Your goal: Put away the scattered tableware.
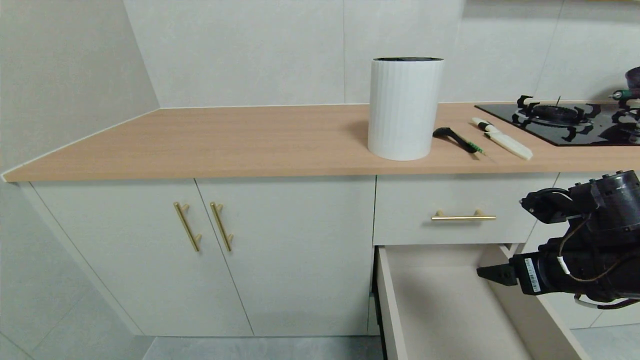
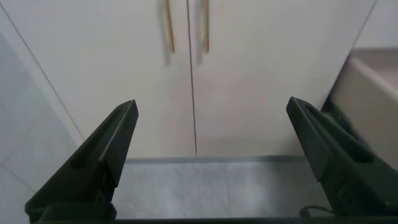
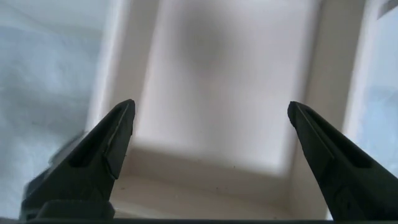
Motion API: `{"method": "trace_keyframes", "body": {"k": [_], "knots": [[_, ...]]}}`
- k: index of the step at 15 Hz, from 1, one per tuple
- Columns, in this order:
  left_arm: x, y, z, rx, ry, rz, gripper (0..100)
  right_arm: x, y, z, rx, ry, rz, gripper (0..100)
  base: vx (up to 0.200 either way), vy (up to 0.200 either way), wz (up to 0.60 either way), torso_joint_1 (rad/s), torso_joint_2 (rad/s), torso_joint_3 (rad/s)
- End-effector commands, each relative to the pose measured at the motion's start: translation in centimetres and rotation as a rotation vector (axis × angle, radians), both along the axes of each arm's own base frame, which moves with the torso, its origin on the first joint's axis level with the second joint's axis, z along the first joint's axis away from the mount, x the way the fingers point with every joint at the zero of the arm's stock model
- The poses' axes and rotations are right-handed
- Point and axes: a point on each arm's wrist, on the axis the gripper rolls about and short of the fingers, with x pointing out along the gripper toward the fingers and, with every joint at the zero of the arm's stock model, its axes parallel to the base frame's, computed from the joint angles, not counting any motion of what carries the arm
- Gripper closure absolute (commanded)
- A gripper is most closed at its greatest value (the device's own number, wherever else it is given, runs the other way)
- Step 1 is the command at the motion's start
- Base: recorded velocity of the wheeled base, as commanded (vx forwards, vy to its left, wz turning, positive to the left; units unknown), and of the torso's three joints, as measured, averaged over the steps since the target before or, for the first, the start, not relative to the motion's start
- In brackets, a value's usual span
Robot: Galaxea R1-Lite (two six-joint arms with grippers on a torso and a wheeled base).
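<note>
On the wooden counter (image 1: 240, 140) a black-handled utensil (image 1: 456, 139) and a white-handled knife (image 1: 502, 138) lie to the right of a tall white ribbed cylinder (image 1: 405, 108). Below them a drawer (image 1: 440, 310) stands pulled out, with a bare inside (image 3: 217, 93). My right gripper (image 1: 487, 273) (image 3: 210, 106) hovers open over the drawer's right side with nothing between its fingers. My left gripper (image 2: 210, 106) is open too, low down and facing the cabinet doors (image 2: 186, 68).
A black gas hob (image 1: 565, 120) takes up the counter's right end. A shut drawer with a gold handle (image 1: 464, 217) sits above the pulled-out one. The two cabinet doors carry gold handles (image 1: 202, 226). The drawer's side (image 2: 373, 68) lies to the right of my left gripper.
</note>
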Motion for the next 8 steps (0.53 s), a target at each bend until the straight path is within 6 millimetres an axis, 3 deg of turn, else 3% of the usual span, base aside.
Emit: {"method": "trace_keyframes", "body": {"k": [1,8], "knots": [[0.0,0.0,0.0,0.0,0.0,0.0,0,0.04,0.01,-0.06,-0.002,0.002,0.001,0,0.0,0.0,0.0,0.149,-0.49,-0.31],[0.0,0.0,0.0,0.0,0.0,0.0,0,0.09,-0.05,0.05,0.001,-0.005,-0.003,0,0.0,0.0,0.0,0.173,-0.46,-0.291]]}}
